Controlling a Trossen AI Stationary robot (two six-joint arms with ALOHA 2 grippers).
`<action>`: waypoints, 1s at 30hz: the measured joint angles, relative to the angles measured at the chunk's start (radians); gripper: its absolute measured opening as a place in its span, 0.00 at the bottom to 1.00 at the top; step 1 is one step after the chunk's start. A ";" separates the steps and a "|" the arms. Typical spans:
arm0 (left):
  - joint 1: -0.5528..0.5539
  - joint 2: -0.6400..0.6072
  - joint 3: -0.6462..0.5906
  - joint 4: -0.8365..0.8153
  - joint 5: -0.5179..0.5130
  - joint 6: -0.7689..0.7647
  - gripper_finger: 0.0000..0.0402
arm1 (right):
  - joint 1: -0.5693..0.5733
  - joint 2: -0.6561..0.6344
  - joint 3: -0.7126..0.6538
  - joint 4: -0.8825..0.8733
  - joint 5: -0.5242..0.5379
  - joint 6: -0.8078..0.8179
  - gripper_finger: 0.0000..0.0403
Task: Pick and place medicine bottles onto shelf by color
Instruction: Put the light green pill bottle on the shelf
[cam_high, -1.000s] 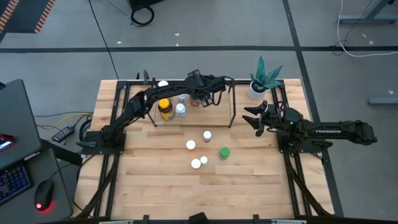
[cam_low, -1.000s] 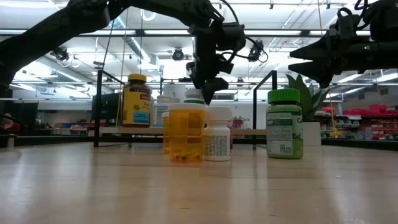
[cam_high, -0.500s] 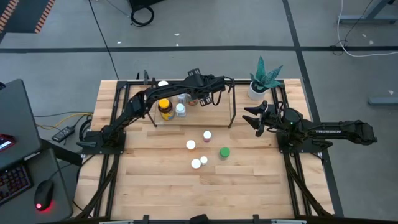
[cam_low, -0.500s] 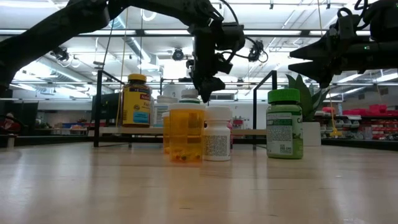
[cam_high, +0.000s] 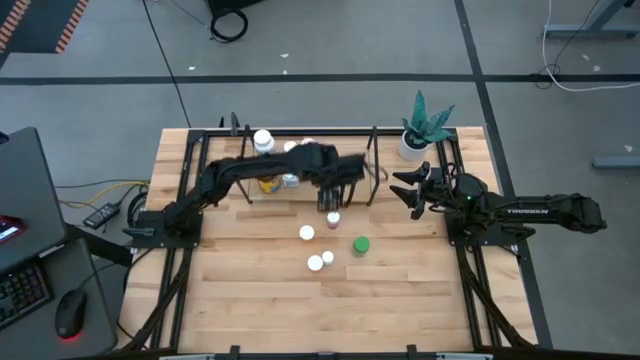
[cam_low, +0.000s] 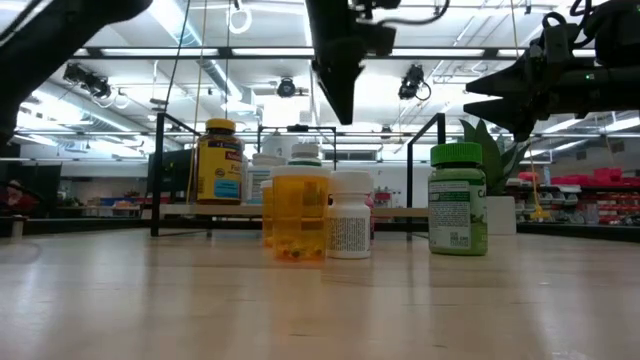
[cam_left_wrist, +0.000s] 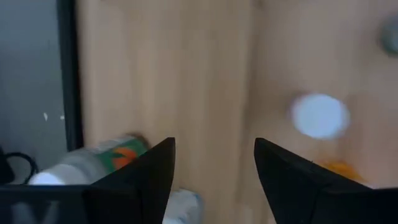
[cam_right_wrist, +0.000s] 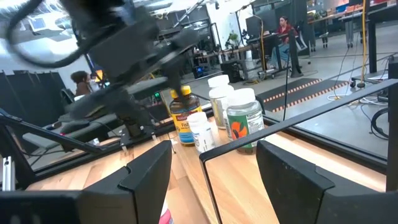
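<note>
My left gripper (cam_high: 330, 203) (cam_low: 338, 100) (cam_left_wrist: 214, 180) hangs open, fingers down, just in front of the shelf (cam_high: 290, 197), above a white-capped pink bottle (cam_high: 333, 216). It holds nothing. More bottles stand on the table: white-capped ones (cam_high: 307, 233) (cam_high: 315, 263) and a green-capped one (cam_high: 360, 245) (cam_low: 458, 200). On the shelf stand the big amber bottle with the yellow cap (cam_high: 265, 178) (cam_low: 220, 160) and several white ones (cam_high: 263, 140) (cam_right_wrist: 239, 124). My right gripper (cam_high: 405, 190) (cam_right_wrist: 211, 180) waits open, raised at the table's right side.
A white pot with a green plant (cam_high: 410, 145) stands at the far right corner, behind my right gripper. The shelf's thin black uprights (cam_high: 372, 165) rise beside my left arm. Bare wood lies toward the near edge (cam_high: 330, 310).
My left gripper has drawn back from over the shelf toward the near edge and risen, now hanging in front of the shelf. A white bottle that it stood at stays on the shelf. My right arm has kept still.
</note>
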 joint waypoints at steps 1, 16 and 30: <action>-0.017 0.000 0.000 -0.012 0.002 0.000 0.55 | 0.000 0.000 0.000 0.000 0.000 0.000 0.60; -0.119 -0.216 -0.459 0.105 -0.022 -0.014 0.44 | 0.000 0.000 0.000 0.000 0.000 0.000 0.60; -0.124 -0.449 -0.885 0.776 0.001 -0.094 0.49 | 0.000 0.000 0.000 0.000 0.000 0.000 0.60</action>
